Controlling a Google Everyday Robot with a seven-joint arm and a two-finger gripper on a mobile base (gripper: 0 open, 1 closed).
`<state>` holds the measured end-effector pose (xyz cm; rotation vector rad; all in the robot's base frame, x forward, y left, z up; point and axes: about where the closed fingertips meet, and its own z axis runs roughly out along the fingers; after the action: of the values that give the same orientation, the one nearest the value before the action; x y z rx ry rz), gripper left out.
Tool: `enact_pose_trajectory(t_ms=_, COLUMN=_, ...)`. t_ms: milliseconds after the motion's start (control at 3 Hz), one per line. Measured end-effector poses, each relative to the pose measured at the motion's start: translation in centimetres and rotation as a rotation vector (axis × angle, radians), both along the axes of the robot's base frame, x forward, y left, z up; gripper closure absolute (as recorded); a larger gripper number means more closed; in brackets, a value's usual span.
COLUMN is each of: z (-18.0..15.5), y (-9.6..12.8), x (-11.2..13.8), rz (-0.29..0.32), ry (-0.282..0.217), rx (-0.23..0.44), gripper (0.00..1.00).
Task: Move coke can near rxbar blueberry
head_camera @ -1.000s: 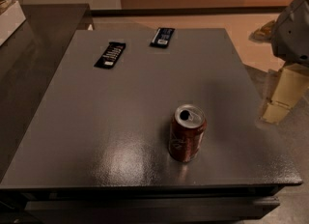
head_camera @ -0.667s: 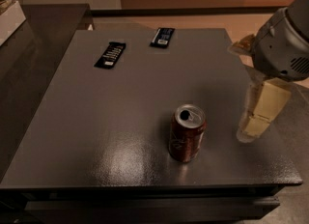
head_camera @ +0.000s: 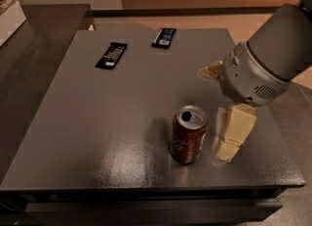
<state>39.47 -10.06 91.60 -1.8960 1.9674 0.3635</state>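
- Tabletop (head_camera: 97,137) first: we see a flat, square-cornered slab in dark grey with a fine pebbled finish, and dull light sheens off its near half.
- The coke can (head_camera: 189,135) is a small red cylinder with pale script and a silver top. It stands upright on the near right part of the table.
- The can's mouth is a dark hole, and we cannot see whether anything is inside.
- The rxbar blueberry (head_camera: 164,37) is a flat, dark blue rectangular wrapper with a light patch. It lies at the far edge, well apart from the can.
- A longer black wrapper (head_camera: 111,55) with white lettering lies flat to the left of the blue bar. Its print is too small for us to read.
- The gripper (head_camera: 225,149) is cream-coloured and blocky. It hangs low over the table just beside the can, on the can's right.
- The gripper is fully open, but we cannot tell whether it touches the can.
- The smooth, rounded grey arm housing (head_camera: 263,69) above it has a small vent grille and is cut off by the right edge.
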Motion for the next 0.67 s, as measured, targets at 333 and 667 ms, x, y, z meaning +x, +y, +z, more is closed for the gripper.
enact_pose_trajectory(t_ms=333, z=-0.9, y=1.3, x=-0.6, rz=0.034, ry=0.033, rx=0.029, gripper=0.00)
enact_pose_trajectory(t_ms=667, z=-1.1, y=2.3, x=-1.3, rz=0.064, ry=0.052, rx=0.056, gripper=0.18)
